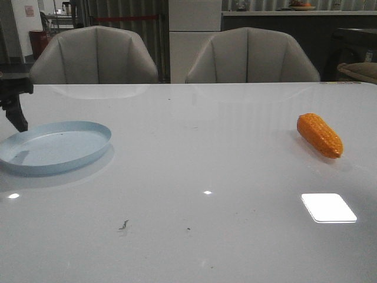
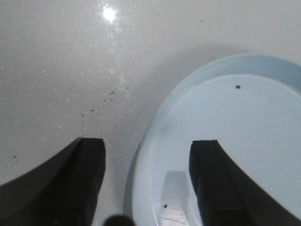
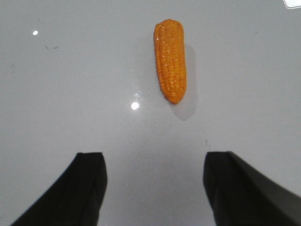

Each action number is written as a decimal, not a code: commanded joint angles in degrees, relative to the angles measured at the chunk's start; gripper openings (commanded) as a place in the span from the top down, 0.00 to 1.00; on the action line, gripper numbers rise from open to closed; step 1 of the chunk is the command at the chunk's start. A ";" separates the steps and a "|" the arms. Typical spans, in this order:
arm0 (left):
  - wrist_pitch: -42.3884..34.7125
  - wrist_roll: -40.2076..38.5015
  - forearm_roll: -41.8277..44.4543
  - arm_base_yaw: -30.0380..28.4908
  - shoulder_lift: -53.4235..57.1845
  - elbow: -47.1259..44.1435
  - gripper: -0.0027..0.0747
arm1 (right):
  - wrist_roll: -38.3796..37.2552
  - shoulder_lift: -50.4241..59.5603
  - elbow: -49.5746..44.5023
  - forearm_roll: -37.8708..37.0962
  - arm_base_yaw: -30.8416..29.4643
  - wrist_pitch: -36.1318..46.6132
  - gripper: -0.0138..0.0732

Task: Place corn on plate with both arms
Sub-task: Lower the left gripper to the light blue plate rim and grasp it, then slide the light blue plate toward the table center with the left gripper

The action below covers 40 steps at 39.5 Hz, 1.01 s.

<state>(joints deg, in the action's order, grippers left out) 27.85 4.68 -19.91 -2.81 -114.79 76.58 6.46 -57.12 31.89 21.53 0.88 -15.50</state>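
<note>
While the corn is not yet taken, you can read the scene like this, with the plate as landmark:

Plate: the pale blue plate [image 1: 54, 146] lies flat on the white table [image 1: 194, 177] at its left side, and nothing is on it.

Corn: the orange corn cob [image 1: 320, 135] lies on its side on the table, well apart from the plate, far to the right of it. It touches neither gripper.

Left gripper: you see the left gripper [image 2: 148, 183] with its jaws apart. One finger hangs over the inside of the plate, the other outside, so the near rim lies between them. Whether they touch the rim, I cannot tell.

Right gripper: the right gripper [image 3: 155, 188] has its jaws apart too and holds nothing. The corn lies ahead of it with bare table between, its long axis pointing toward the gripper and the narrow tip nearest.

How it will handle: I judge the cob as light, stiff plastic. The bumpy rows should give the pads some grip, but the round shape can roll, and the taper can squeeze it out of the jaws.

Where to take hold: close across the thick middle part, at a right angle to the long axis, not at the narrow tip.

Progress: in my judgement the task is near the start; closing the left gripper on the plate's rim comes next.
</note>
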 commanded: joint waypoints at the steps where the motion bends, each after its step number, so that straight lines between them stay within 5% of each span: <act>1: -2.29 -0.63 -1.54 0.15 1.63 1.86 0.37 | 0.10 0.50 2.03 0.82 0.06 3.07 0.21; 9: -2.45 -0.63 -1.54 0.15 0.57 1.86 0.42 | 0.10 0.50 2.03 0.82 0.06 3.07 0.21; 17: -2.19 -0.63 -1.54 0.15 0.57 1.86 0.86 | 0.10 0.50 2.03 0.82 0.06 3.07 0.21; 29: 0.49 -0.63 -7.35 0.15 0.96 9.39 0.84 | 0.10 0.50 2.03 0.82 0.06 3.07 0.21; 40: 10.83 -0.63 -22.55 1.74 0.96 21.97 0.84 | 0.10 0.44 2.03 0.82 0.06 3.07 0.21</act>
<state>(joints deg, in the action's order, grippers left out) 37.73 4.68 -36.18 -2.25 -117.31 94.36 6.46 -57.12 31.89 21.78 0.88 -15.50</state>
